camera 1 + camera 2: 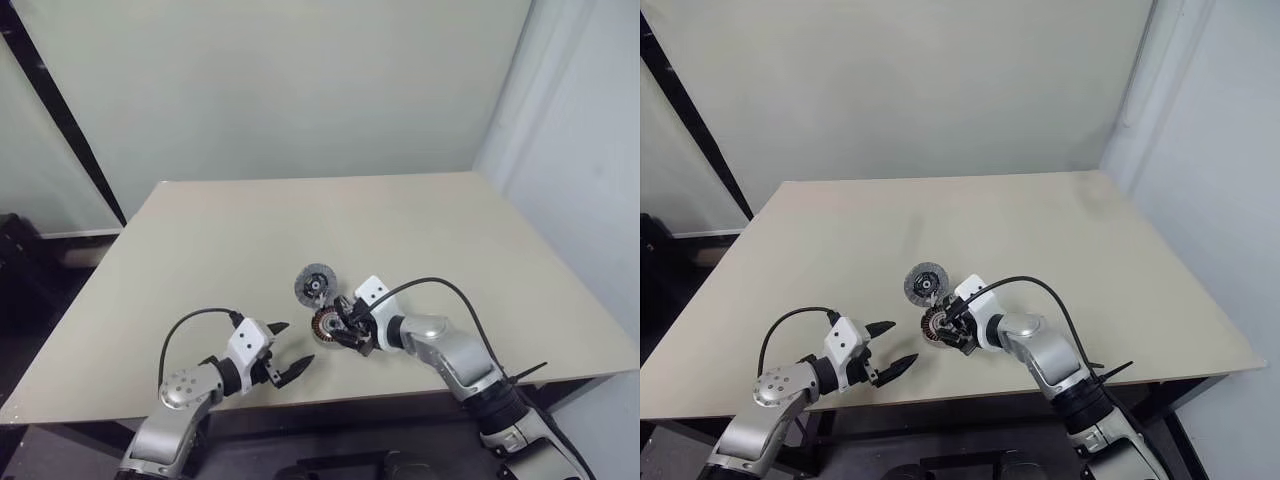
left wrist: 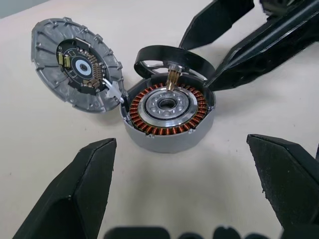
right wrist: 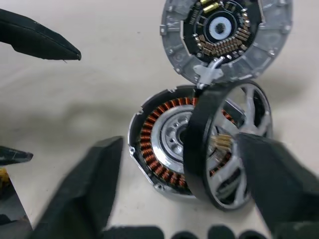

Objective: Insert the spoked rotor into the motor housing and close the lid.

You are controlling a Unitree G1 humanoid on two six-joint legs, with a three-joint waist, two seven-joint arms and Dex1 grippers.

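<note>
Motor housing: we saw one round, shallow silver cup (image 2: 167, 117) with a ring of copper-orange windings around a shiny metal centre; it stood flat on the worktop (image 1: 200, 240), near the front edge.
Spoked rotor: one wheel (image 3: 227, 149) with a dark thick rim, silver spokes and a small brass gear at its hub; it was tilted on its edge, leaning over the far side of the housing and not seated in it.
Lid: one grey metal disc (image 2: 75, 62) with a ribbed rim and a dark centre carrying small gold parts; it lay just beside the housing, and a thin white wire joined the two.
Worktop: one plain beige board, smooth and matt.
Right end effector: this one (image 1: 345, 335) reached in from the right, pointing down and to the left; its two black fingers stood at either side of the rotor, but we could not tell if they pinched it.
Left end effector: this one (image 1: 290, 350) hovered near the front edge, a little apart from the housing, with its two black fingers spread wide and holding nothing.
</note>
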